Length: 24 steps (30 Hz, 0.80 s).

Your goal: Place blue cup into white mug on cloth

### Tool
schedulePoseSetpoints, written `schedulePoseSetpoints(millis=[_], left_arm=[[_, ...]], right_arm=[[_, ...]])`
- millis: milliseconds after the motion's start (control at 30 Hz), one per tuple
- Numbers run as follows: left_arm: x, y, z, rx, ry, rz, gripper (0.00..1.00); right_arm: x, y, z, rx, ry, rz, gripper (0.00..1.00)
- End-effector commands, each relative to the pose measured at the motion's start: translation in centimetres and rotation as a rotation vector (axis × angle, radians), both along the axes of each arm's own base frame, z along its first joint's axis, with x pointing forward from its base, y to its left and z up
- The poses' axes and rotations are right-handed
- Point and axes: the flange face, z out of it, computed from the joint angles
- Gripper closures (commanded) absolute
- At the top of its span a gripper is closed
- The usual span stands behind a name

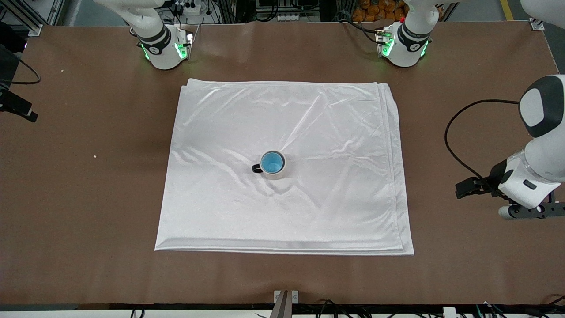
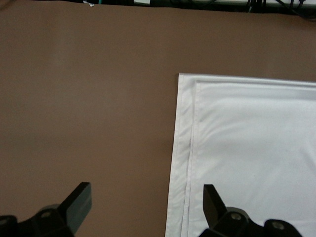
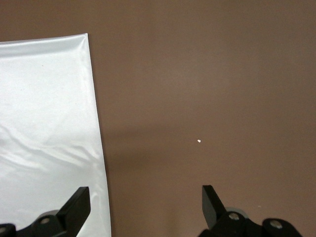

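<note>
**Already nested: blue cup sits inside the white mug**

Evidently the job looks finished, judging by how things lie. The blue cup [image 1: 272,162] stands upright inside the white mug [image 1: 279,172], and the mug rests near the middle of the cloth [image 1: 309,132], its small black handle turned toward the right arm's end of the surface [image 1: 88,176].

Both cups are likely light, rigid and smooth-sided, so a pinch could slip; the mug may be ceramic and would chip if knocked. Were either to be lifted again, my guess is that the cup's rim is the only hold left on it, while the mug offers its rim or handle. The cloth is soft, shiny and wrinkled, so it would probably slide or bunch under a dragged mug.

The left tool [image 2: 147,207] hangs over the cloth's edge at the left arm's end, pointing down, fingers spread wide and holding nothing. The right tool [image 3: 145,207] hovers over bare surface just beside the cloth's edge at the right arm's end, likewise spread and empty. Both arms are well apart from the mug.
</note>
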Motion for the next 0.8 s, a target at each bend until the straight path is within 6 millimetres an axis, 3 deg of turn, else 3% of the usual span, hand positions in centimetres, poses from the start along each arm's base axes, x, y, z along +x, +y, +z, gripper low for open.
schedulePoseSetpoints(millis=[0, 200, 367, 567, 767], left_arm=[[-3.4, 1.6, 3.2, 0.035, 0.07, -0.067, 0.0], [-6.8, 2.0, 8.2, 0.048, 0.088, -0.063, 0.0], [-9.5, 0.7, 10.2, 0.055, 0.094, -0.076, 0.0], [-11.4, 0.5, 10.4, 0.063, 0.102, -0.077, 0.0], [-11.3, 1.0, 10.1, 0.063, 0.09, -0.071, 0.0]], right_arm=[[-0.7, 0.7, 0.4, 0.009, -0.012, -0.005, 0.0], [-0.4, 2.2, 0.4, 0.005, -0.013, -0.002, 0.0], [-0.2, 4.4, 0.6, -0.005, -0.015, -0.007, 0.0], [-0.2, 4.4, 0.5, -0.009, -0.011, -0.005, 0.0], [-0.1, 4.2, 0.5, -0.009, -0.01, -0.008, 0.0]])
